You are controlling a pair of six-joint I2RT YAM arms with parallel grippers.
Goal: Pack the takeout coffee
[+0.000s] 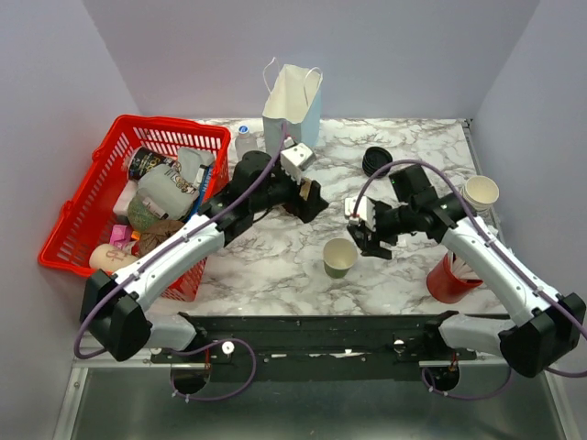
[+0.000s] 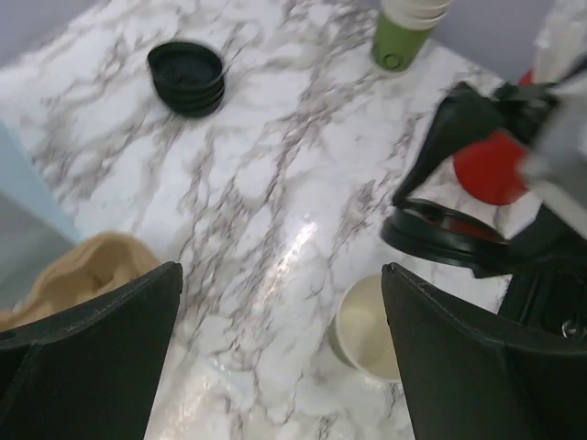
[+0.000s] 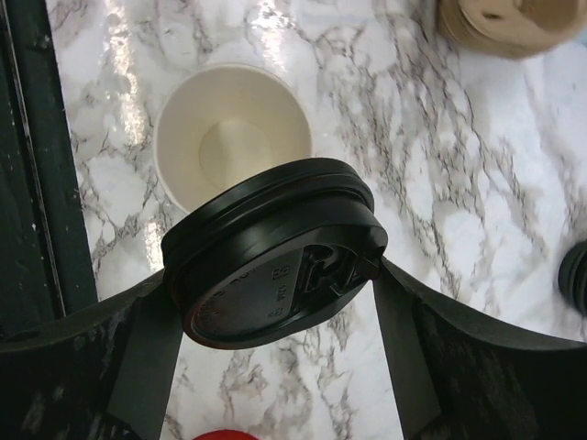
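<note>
The takeout coffee's olive-green cup (image 1: 339, 258) stands open and white inside on the marble table, a little right of centre. My right gripper (image 1: 371, 238) hovers just right of it, shut on the round black sip lid (image 3: 275, 261), which hangs tilted over the cup's (image 3: 229, 128) near rim. My left gripper (image 1: 312, 198) is up and to the left of the cup, open, with nothing between its fingers. In the left wrist view the cup (image 2: 367, 328) sits low by the right finger, and the lid (image 2: 444, 235) is above it.
A white paper bag (image 1: 293, 105) stands at the back. A stack of black lids (image 1: 376, 161) lies behind the right gripper. Stacked green cups (image 1: 480, 194) and a red cup (image 1: 449, 280) stand at right. A full red basket (image 1: 69, 229) is at left.
</note>
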